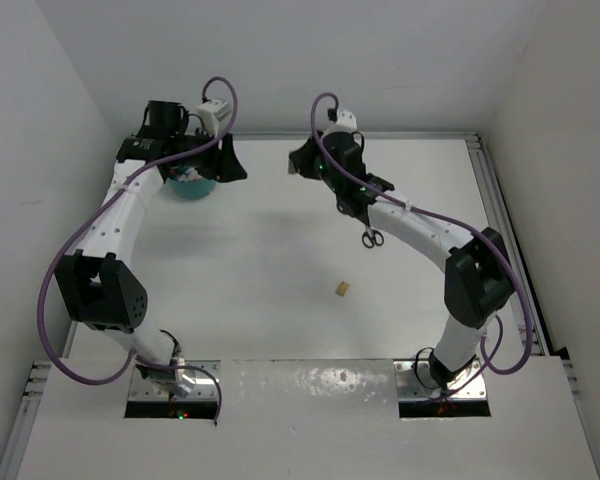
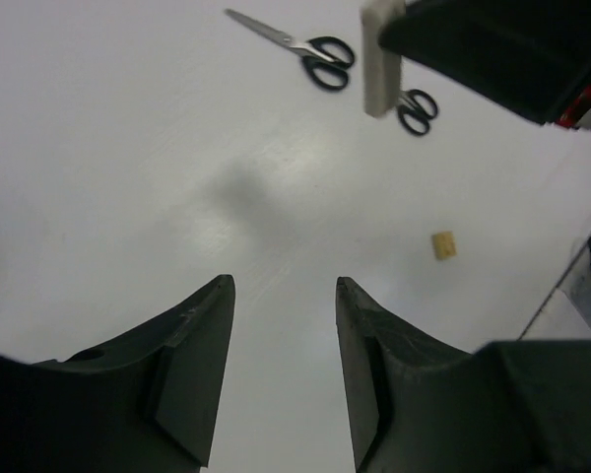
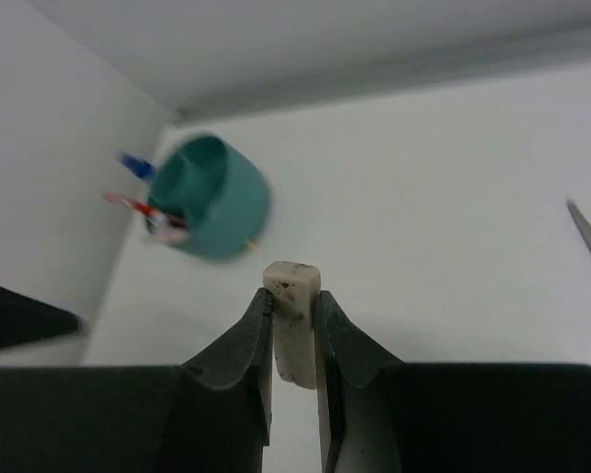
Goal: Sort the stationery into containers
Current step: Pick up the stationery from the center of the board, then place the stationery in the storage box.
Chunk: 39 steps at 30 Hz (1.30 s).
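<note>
My right gripper [image 3: 293, 296] is shut on a white eraser [image 3: 293, 279] with dark specks and holds it above the table. It shows in the top view [image 1: 298, 163] right of the teal organiser cup [image 1: 192, 186]. The cup [image 3: 215, 199] holds red [image 3: 128, 204] and blue [image 3: 133, 163] pens. My left gripper [image 2: 281, 286] is open and empty, right beside the cup in the top view [image 1: 229, 163]. Two black-handled scissors [image 2: 305, 49] [image 2: 417, 108] and a tan eraser [image 2: 443, 244] lie on the table. The held eraser also shows in the left wrist view [image 2: 378, 59].
In the top view only one pair of scissors' handles [image 1: 371, 238] shows, beside the right arm; the tan eraser [image 1: 341, 289] lies mid-table. White walls close in the left, back and right. A metal rail [image 1: 490, 190] runs along the right edge.
</note>
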Each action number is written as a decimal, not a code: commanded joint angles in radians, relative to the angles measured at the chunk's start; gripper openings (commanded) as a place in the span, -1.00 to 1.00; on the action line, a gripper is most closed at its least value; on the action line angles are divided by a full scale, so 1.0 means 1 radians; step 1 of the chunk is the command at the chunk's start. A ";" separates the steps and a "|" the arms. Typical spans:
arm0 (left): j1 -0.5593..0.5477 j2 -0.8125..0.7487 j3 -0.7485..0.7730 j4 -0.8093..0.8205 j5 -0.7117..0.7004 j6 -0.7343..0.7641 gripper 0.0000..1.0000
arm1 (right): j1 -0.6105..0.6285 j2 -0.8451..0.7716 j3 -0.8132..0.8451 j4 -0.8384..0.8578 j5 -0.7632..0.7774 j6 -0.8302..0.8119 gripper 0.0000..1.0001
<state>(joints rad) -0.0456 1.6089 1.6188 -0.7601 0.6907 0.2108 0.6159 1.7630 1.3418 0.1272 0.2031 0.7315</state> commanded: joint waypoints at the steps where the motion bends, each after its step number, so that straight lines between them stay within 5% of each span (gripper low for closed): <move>1: -0.057 0.009 0.043 0.022 0.058 -0.008 -0.12 | 0.022 0.026 0.092 0.115 0.047 0.016 -1.00; 10: -0.109 0.040 -0.002 0.197 0.108 -0.258 0.01 | 0.099 0.017 0.106 0.206 0.102 0.016 -1.00; 24: -0.152 0.100 0.055 0.232 0.029 -0.267 -0.11 | 0.113 0.004 0.049 0.229 0.091 0.097 -1.00; 29: -0.160 0.118 0.067 0.249 0.017 -0.281 -0.34 | 0.113 0.007 0.043 0.232 0.082 0.117 -1.00; 36: -0.160 0.128 0.075 0.258 0.021 -0.297 -1.00 | 0.113 0.024 0.036 0.229 0.062 0.151 -1.00; 39: -0.151 0.126 0.072 0.254 0.029 -0.295 -1.00 | 0.111 0.029 0.031 0.230 0.053 0.157 -1.00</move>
<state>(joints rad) -0.2016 1.7348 1.6444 -0.5644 0.7254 -0.0769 0.7193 1.7840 1.3823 0.3084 0.2874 0.8600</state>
